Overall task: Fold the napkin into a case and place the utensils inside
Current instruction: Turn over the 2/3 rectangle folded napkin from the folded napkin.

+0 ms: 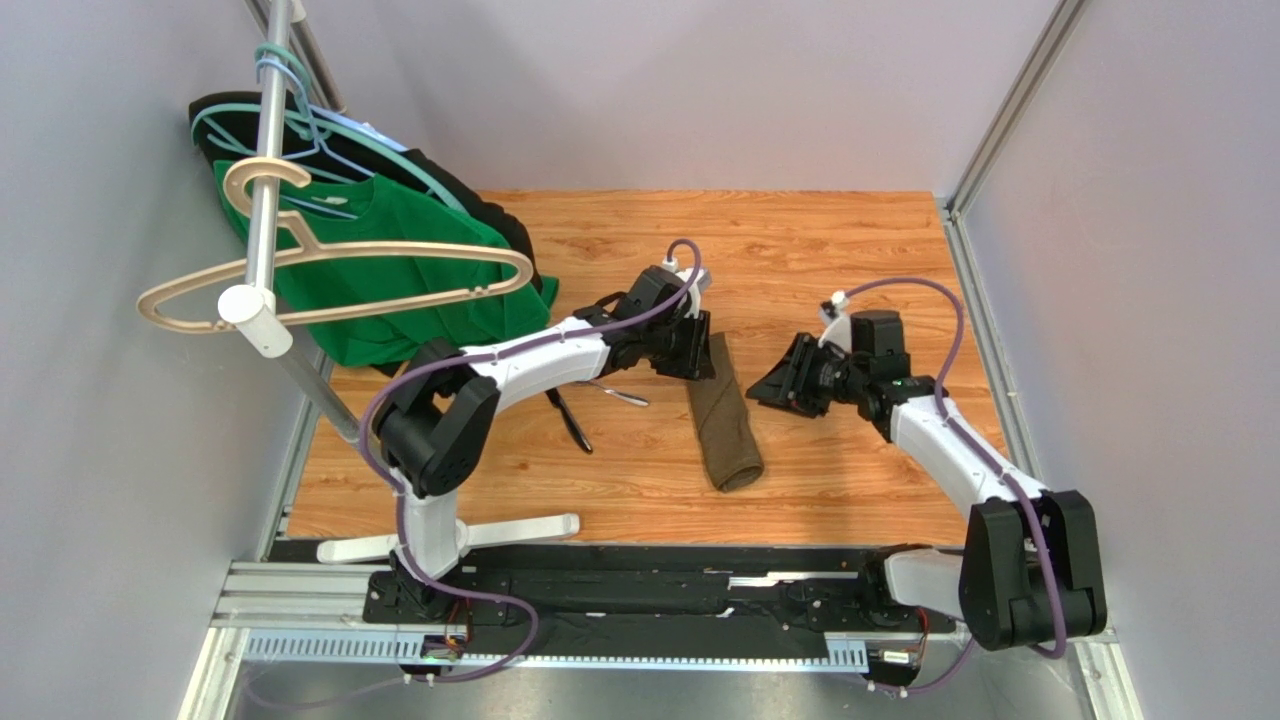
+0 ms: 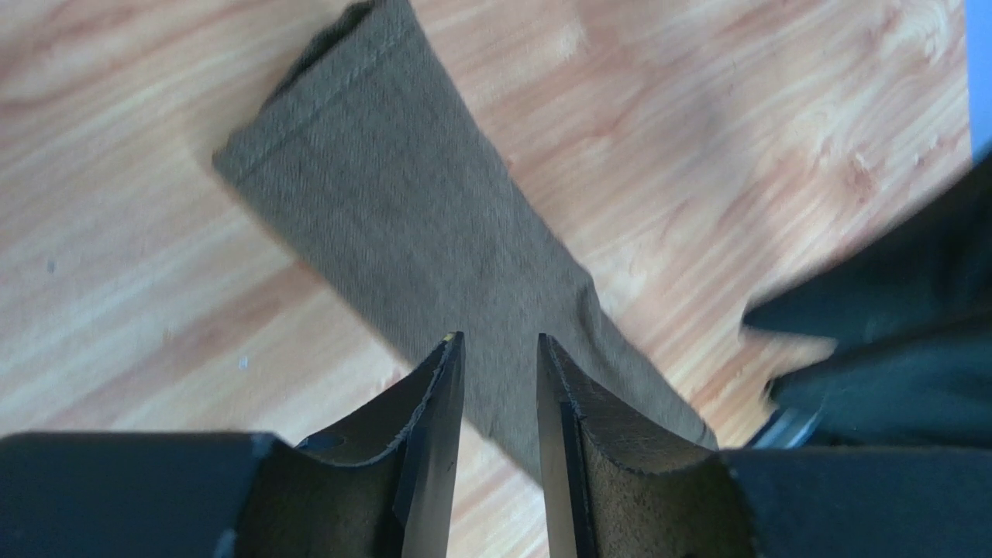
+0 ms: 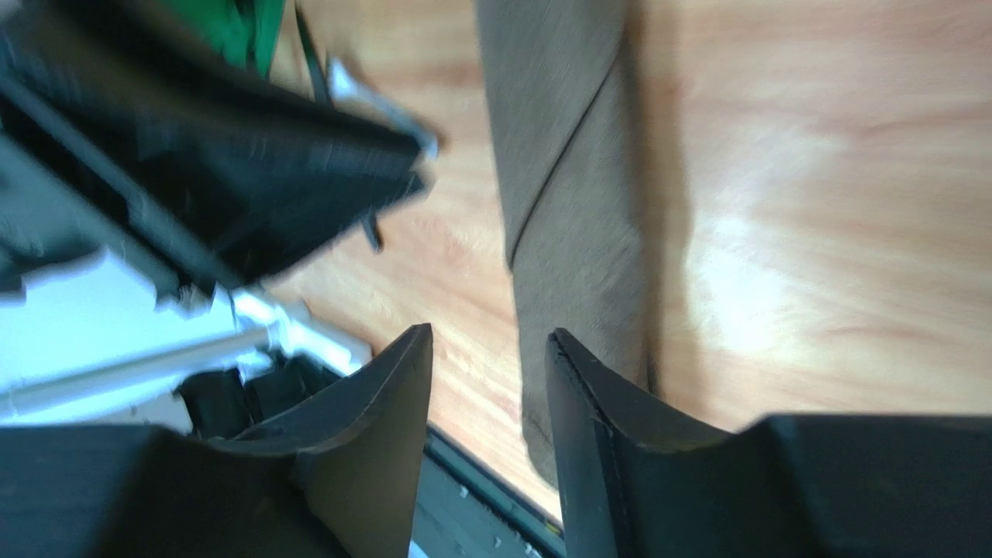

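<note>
Closest to us, the garment rack's pole rises at the left side. Biggest thing down there is the wooden table, and at its far left corner hangs the green shirt, with a black garment behind it.

Now the arms: the left arm reaches across to mid-table, and the right arm bends in from the right. Between them lies the napkin, folded into a long narrow strip, flat on the wood, running from far to near.

The left gripper sits right at its far end. Seen from its own wrist, the jaws stand a narrow slit apart over the cloth with nothing pinched between them. Whether the tips touch the fabric, I can't tell.

The right gripper hangs just beside the strip on the right, clear of it, jaws parted and empty.

And the utensils, dark handles and a silvery end, lie on the table left of the napkin, under the left arm.
</note>
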### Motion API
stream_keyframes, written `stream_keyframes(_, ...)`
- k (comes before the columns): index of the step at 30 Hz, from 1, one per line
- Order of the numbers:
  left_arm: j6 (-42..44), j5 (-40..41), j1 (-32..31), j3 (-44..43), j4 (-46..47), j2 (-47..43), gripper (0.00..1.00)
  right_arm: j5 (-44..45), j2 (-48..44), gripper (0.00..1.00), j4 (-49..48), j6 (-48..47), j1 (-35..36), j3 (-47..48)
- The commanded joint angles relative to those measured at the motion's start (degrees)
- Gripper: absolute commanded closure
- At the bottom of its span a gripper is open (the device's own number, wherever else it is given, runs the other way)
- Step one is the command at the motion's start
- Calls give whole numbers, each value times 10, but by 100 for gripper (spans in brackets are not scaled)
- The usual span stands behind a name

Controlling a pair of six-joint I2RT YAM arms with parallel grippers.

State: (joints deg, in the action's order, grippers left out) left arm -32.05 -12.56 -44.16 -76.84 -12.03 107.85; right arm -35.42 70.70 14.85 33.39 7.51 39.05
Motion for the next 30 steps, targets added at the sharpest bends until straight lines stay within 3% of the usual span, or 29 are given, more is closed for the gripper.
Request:
stream_keyframes(1, 16, -3, 1, -65, 8, 50, 63, -5, 20, 70, 16, 9, 46, -35)
stream_keyframes(4, 9, -14, 7, -98, -2, 102, 65, 3, 29, 87, 3, 9, 51, -73)
stream_keyframes(10, 9, -11, 16, -134, -25, 172, 66, 46, 22, 89, -6, 5, 51, -141)
stream_keyframes(18, 36, -12, 17, -158, -45, 160, 67, 57, -41, 90, 79, -9, 74, -67)
stream_keyframes(26, 34, -22, 19, -183, -61, 172, 63, 75, 21, 91, -26, 8, 80, -145)
stream_keyframes(30, 16, -12, 19, -144, -9, 166, 63, 70, 51, 91, -56, 12, 85, -159)
